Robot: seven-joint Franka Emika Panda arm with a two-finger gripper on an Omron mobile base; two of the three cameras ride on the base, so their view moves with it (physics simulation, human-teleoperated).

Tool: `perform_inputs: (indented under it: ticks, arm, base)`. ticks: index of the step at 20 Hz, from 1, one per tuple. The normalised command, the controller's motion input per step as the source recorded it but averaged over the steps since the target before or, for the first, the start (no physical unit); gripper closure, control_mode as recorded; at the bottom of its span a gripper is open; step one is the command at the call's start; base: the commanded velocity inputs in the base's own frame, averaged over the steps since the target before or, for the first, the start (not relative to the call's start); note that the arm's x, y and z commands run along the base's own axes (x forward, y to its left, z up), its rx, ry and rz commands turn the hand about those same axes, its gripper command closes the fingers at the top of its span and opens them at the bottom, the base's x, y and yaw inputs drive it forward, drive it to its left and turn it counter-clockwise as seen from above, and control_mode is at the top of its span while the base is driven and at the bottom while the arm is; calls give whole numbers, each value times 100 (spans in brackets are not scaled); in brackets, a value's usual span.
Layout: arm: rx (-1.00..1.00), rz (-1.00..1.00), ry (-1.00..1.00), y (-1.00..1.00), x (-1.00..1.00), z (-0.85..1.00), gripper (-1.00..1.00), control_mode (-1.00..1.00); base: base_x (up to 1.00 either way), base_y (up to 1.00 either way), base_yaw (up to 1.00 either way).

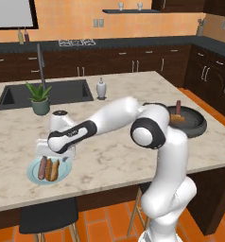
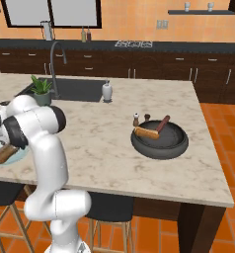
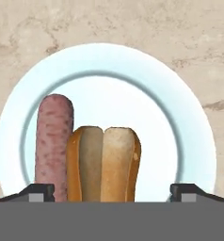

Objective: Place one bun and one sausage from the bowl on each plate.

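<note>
- Hand view: we look straight down on the pale blue plate (image 3: pixel 189 141). A sausage (image 3: pixel 53 141) lies at about 9 o'clock of the plate's centre, and a bun (image 3: pixel 104 162), split side up, lies touching it on the 3 o'clock side.
- Hand view: the two dark fingertips (image 3: pixel 36 192) stand wide apart at the lower edge, one outside the sausage, the other well clear of the bun. Nothing sits between them in a grip, so we read the claw as open and empty.
- Left base view: the gripper (image 1: pixel 55 152) hangs just above the blue plate (image 1: pixel 33 172) near the front counter edge, at roughly 8 o'clock of the picture; the bun (image 1: pixel 53 169) and sausage (image 1: pixel 42 167) lie side by side under it.
- Right base view: the dark bowl (image 2: pixel 174 148) sits well apart, at 3 o'clock of the counter, with one bun (image 2: pixel 146 132) and one sausage (image 2: pixel 162 124) inside.
- Judgement: the first plate looks served, so about half the task is done.
- We cannot make out the second plate in these pictures.
- Next move, in our view: lift clear of the plate, swing across to the bowl, and close on one of the two remaining items along its narrow side.
</note>
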Motion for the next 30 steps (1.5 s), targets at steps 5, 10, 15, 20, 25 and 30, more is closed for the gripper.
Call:
perform_inputs:
  ticks: [5,10,15,20,25,30]
  arm:
    - [3,0,-4,-75,-50,66,-100,-100]
    - [0,3,-2,-100,-46,43,-100,-100]
    - [0,9,-3,-100,-9,17,-100,-100]
    - [4,51,-23,-100,3,20,-100,-100]
    - [-7,33,-14,-100,17,69,-100,-100]
    - [-58,1,-31,-100,3,21,-100,-100]
  base:
    - [0,0,0]
    - [0,0,0]
    - [0,0,0]
    - [0,0,0]
    - [0,0,0]
    - [0,0,0]
